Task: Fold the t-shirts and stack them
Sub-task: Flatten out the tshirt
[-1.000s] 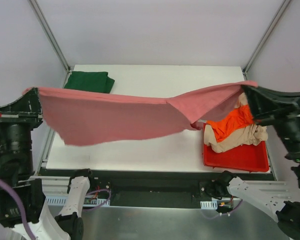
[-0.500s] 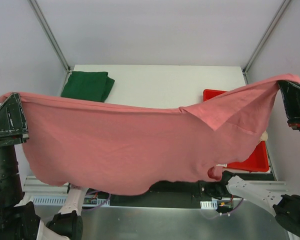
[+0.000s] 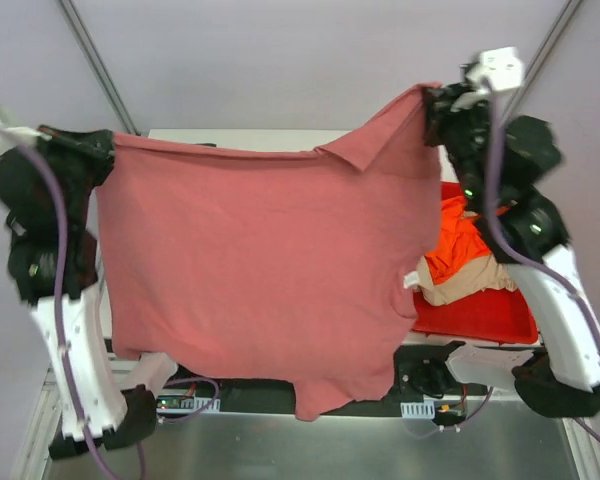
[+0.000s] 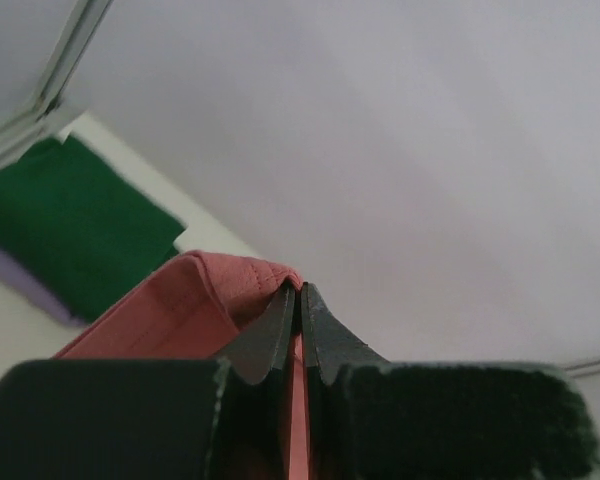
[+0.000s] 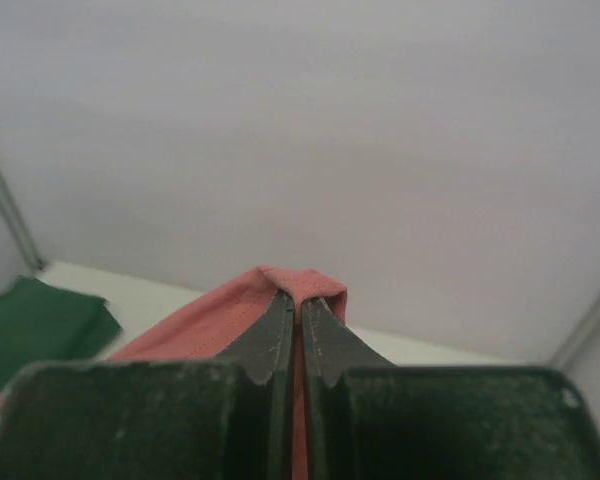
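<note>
1. Aloft, the rose-red t-shirt (image 3: 250, 270) is held spread above the table (image 3: 260, 138).
2. Its upper corners are clenched by the left tool (image 4: 300, 288) and the right tool (image 5: 300, 298).
3. An orange t-shirt (image 3: 462, 250) and beige t-shirt (image 3: 470, 283) are heaped in the red bin (image 3: 480, 320).

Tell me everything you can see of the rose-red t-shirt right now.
The dusty rose-red soft cloth t-shirt hangs spread like a curtain, held up high at both ends. The left gripper is shut on its upper left corner and the right gripper on its upper right corner, each pinching a folded bit of stitched edge. The top edge sags slightly, with a small fold near the right. The cloth looks matte and lightly creased. Its lower edge is uneven, with one flap drooping lowest. Whether the back touches anything cannot be told.
</note>
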